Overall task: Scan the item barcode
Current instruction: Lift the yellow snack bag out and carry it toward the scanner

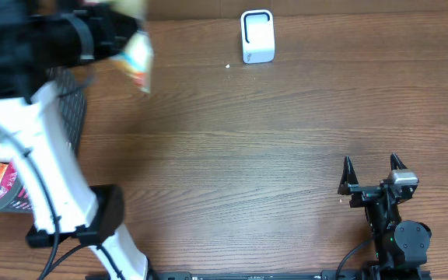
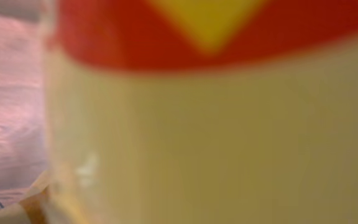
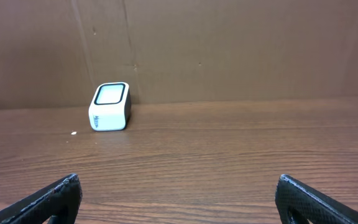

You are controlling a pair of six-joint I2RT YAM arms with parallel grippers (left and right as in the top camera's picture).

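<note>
We had the packet [image 1: 136, 61] lifted off the worktop [image 1: 232, 155] in the upper left of the overhead frame, with the left fingers [image 1: 119, 36] clenched on it. It sat high over the worktop, to the right of the mesh basket [image 1: 72, 117] and well apart from the barcode scanner [image 1: 257, 36], which stood at top centre. In the left wrist view the packet [image 2: 216, 143] filled nearly everything as a cream blur under a red band, so we could not tell where its barcode lay or which way that panel was turned. The right fingers [image 1: 395, 165] were spread wide on nothing at the lower right, idle and out of the way, and their view showed the scanner [image 3: 110, 107] with its pale window tilted up toward the near edge of the worktop. We judged that the step in hand was the carry to the scanner. To do it well, we needed to move the packet rightward across the frame at a steady height and stop it in front of the window rather than behind it. The printed code would have to be rolled to face the glass. We also thought the grip should be kept firm but not crushing, since a creased film could bend the bars, and that a short pause there would help the read.
</note>
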